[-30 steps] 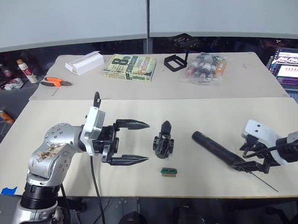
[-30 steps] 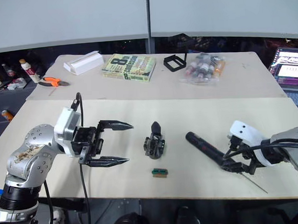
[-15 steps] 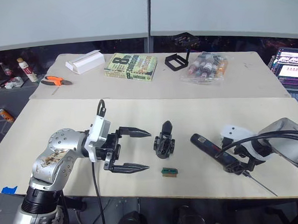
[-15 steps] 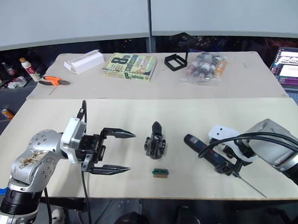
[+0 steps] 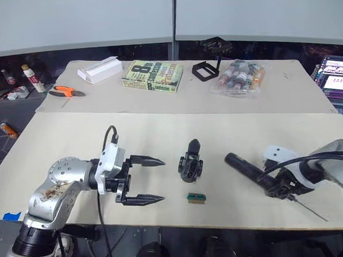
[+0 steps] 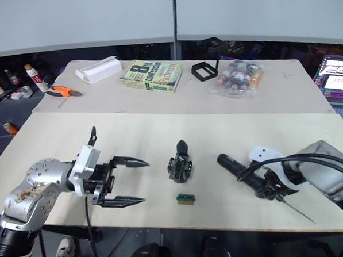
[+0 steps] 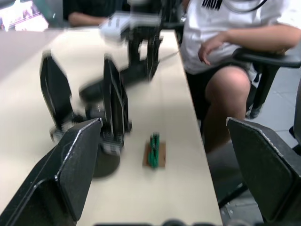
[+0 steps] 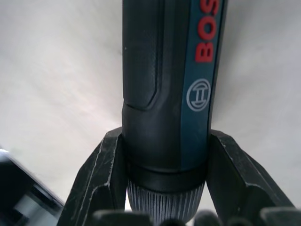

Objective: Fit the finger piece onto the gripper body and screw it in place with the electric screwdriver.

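Note:
The gripper body point(image 5: 190, 163) stands upright in the middle of the near table, with a pointed black finger sticking up; in the left wrist view the gripper body point(image 7: 110, 117) shows two upright black prongs. The finger piece as a loose part is out of view. To the right, the electric screwdriver point(image 5: 246, 166) lies on the table, its thin bit pointing towards the front right. My right gripper point(image 5: 278, 186) is shut on its bit end; the right wrist view shows a finger point(image 8: 101, 179) on each side of the screwdriver point(image 8: 164, 94). My left gripper point(image 5: 164, 179) hangs open left of the gripper body, clear of it.
A small green-and-tan block point(image 5: 194, 197) lies just in front of the gripper body. On the far table are a book point(image 5: 153, 76), a white box point(image 5: 100, 70), orange pliers point(image 5: 66, 92), a black frame point(image 5: 206, 70) and a bag of bottles point(image 5: 238, 76). A laptop point(image 5: 338, 79) sits at the right. A person point(image 7: 225, 42) sits beyond the table's edge.
My left gripper has dropped lower and drawn back a little from the gripper body, still open. The right wrist has turned and the gripper has closed on the screwdriver, which has barely moved.

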